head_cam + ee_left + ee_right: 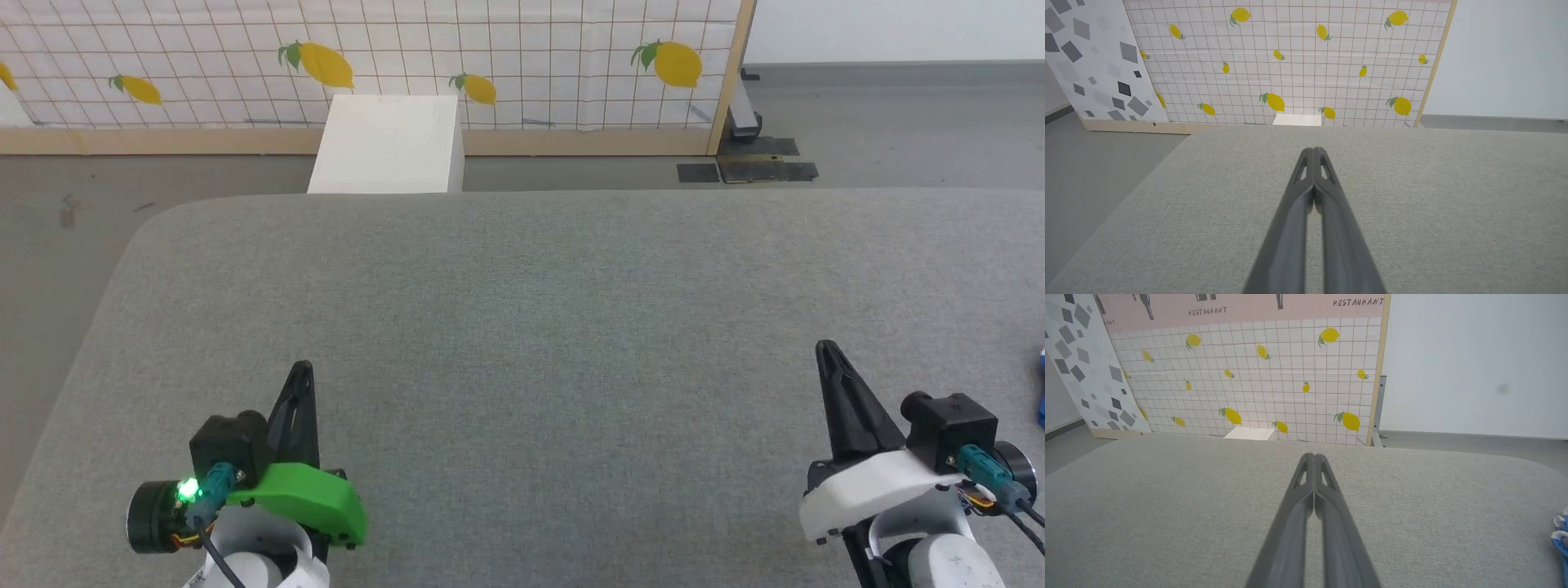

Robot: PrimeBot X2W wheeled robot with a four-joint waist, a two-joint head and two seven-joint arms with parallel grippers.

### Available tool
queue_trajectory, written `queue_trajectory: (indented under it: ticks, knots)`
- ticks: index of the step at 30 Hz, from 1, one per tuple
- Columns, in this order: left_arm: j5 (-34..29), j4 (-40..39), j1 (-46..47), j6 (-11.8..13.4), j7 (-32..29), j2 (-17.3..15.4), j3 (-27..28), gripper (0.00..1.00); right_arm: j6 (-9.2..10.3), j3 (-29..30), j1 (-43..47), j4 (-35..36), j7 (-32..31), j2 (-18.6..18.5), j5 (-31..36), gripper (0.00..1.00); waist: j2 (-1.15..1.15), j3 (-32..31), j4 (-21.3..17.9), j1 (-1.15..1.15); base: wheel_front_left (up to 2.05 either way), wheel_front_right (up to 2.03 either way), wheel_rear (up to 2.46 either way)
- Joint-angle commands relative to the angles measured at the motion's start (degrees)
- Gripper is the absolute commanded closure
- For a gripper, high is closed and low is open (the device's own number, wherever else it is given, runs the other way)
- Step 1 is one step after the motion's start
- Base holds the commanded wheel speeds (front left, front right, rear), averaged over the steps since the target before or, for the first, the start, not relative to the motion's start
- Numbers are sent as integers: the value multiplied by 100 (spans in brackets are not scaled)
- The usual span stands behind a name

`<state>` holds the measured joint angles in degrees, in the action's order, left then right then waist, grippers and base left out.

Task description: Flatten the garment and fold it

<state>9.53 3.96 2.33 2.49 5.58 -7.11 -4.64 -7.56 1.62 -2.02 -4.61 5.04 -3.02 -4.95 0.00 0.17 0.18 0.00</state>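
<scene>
Grey woven cloth covers the table (522, 278). At its near left the left gripper (303, 369) hovers well above it, its two dark fingers pressed tip to tip with nothing between them. The left wrist view shows this left gripper (1313, 151) pointing across the cloth toward the lemon-print screen (1290, 61).

Past the table's far edge, left of centre, a white box (388, 143) stands on the floor. Its top looks plain and closed, and I cannot tell whether it holds anything.

Further right, the right gripper (826, 347) is likewise closed and empty, its fingers pointing up the table. The garment (1042, 412) lies on the table at the far right. It is just a blue and white sliver at the edge of the head view and of the right wrist view, where the garment (1562, 541) sits near the right gripper but apart from it.

My reading is that the work has not begun, and the step in hand is to reach the garment. To do it well, the right arm should swing out to its right and open its fingers before coming down. It should then pinch one edge only and drag the garment to the middle, where both arms can spread it flat
</scene>
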Motion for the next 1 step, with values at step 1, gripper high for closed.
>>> queue_trajectory:
  ticks: [1]
  knots:
    - [-86,-46,-92,-45,-36,44,38,100,5,-21,93,57,-31,9,67,100,0,-1,0,0,0,0,0]
